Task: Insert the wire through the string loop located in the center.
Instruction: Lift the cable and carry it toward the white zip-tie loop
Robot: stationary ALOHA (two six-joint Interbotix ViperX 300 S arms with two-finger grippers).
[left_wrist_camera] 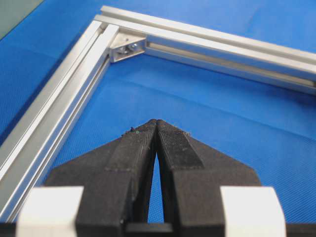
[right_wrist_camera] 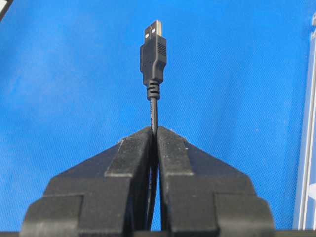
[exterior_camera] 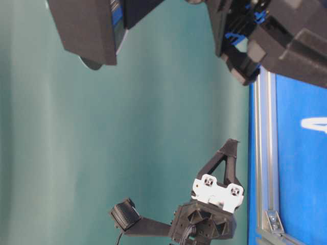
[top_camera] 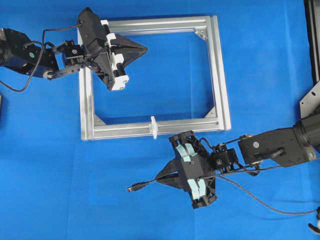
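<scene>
Presently the right gripper point(top_camera: 161, 178) stands closed on the wire point(top_camera: 150, 182), pinching the cable a short way behind its USB plug point(right_wrist_camera: 153, 49). In the right wrist view the plug stands straight out beyond the fingertips point(right_wrist_camera: 170, 143), in line with the jaws, its metal end leading. In the overhead view the plug points toward the left of the picture, and the rest of the cable trails back to the right under the arm, lying on the blue table cover point(top_camera: 50, 190).

The string loop point(top_camera: 154, 127) sits at the middle of the near rail of the aluminium frame point(top_camera: 220, 75), a small white piece standing across the rail. It lies just above the right gripper in the overhead picture, near but apart. The wire's long axis runs roughly along the rail, not toward the loop; judged from this, the plug must be turned toward the loop and brought up to it before it can pass through. Which way the loop's opening faces cannot be made out.

The left gripper point(top_camera: 145, 49) is closed on nothing, its tips together over the blue cover inside the frame's far left corner, well apart from the loop. The right arm is clearly the nearer one. Insertion not yet begun.
</scene>
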